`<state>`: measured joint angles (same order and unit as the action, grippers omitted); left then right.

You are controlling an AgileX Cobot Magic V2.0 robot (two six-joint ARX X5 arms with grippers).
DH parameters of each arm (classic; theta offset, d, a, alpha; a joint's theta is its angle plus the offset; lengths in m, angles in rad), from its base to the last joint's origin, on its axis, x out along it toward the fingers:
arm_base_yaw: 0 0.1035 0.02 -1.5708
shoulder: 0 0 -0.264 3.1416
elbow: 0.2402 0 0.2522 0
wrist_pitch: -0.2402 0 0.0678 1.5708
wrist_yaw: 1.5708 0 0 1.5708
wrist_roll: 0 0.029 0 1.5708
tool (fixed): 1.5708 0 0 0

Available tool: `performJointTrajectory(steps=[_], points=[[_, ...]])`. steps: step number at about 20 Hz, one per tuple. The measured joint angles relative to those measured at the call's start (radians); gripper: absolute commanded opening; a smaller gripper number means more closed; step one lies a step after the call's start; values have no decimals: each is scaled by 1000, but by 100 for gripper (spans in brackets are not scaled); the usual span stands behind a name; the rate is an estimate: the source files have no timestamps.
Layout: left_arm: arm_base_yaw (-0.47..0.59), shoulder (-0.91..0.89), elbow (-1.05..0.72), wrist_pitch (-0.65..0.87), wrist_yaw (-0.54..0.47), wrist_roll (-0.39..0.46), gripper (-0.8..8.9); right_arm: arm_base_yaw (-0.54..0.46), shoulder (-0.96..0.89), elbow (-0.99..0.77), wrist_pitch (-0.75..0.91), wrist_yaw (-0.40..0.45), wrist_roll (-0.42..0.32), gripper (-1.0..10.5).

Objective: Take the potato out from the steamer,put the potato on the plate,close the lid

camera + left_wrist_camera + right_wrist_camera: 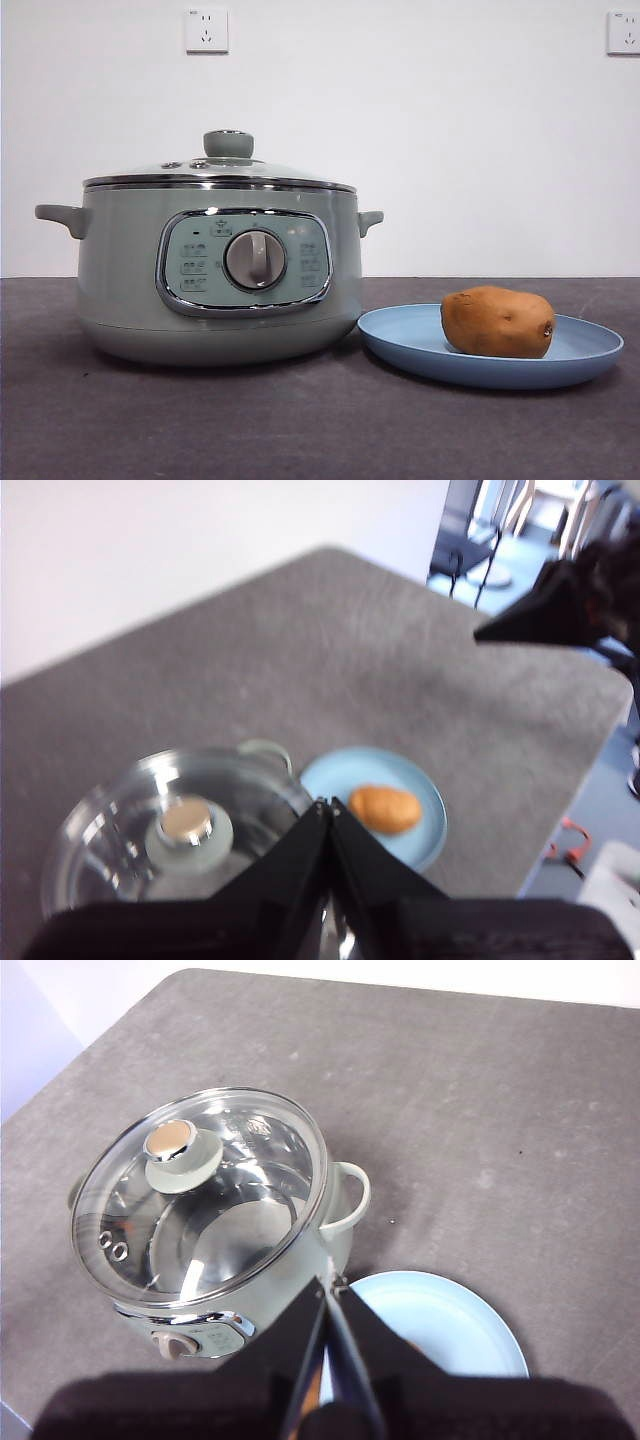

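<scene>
Grey table (200,430) fills the lower half of the front view, white wall (450,120) behind with 2 sockets (206,30) at 11 o'clock and the top right corner.

Steamer (215,270), sage green, sits at 9 o'clock of the front view, dial panel facing the camera, 2 side handles showing. Lid (220,172) is on it, seated flat on the chrome rim, green knob on top. Through the glass in the right wrist view the pot interior shows bare metal, no food seen.

Plate (400,345), light blue, lies flat on the table at 4 o'clock of the front view, just beside the steamer base; cannot tell if its rim touches.

Potato (498,321) rests on the plate, lying on its long side, toward the plate's right half in the front view.

Left gripper (328,805) hangs high above the table, over the gap between steamer and plate, jaws pressed together, holding nothing. Right gripper (330,1285) is also up high above steamer and plate, jaws pressed together tip to tip, holding nothing. Neither arm shows in the front view.

A dark blurred tip (540,615) at 2 o'clock of the left wrist view looks like the other arm.
</scene>
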<state>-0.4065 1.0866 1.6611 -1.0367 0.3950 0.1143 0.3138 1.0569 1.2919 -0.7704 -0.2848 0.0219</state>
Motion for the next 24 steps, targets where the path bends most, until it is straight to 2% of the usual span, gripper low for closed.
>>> performJointTrajectory(steps=[9,14,16,18,24], points=[[-1,19,0,-26,0,-2,-4,0,0,0,0,0,0,-1],[18,-38,-9,-18,-49,6,-4,0,0,0,0,0,0,-1],[43,-108,-78,105,-36,6,-4,0,0,0,0,0,0,-1],[83,-195,-230,277,21,5,-4,0,0,0,0,0,0,-1],[209,-547,-924,804,47,-131,-4,0,0,0,0,0,0,-1]])
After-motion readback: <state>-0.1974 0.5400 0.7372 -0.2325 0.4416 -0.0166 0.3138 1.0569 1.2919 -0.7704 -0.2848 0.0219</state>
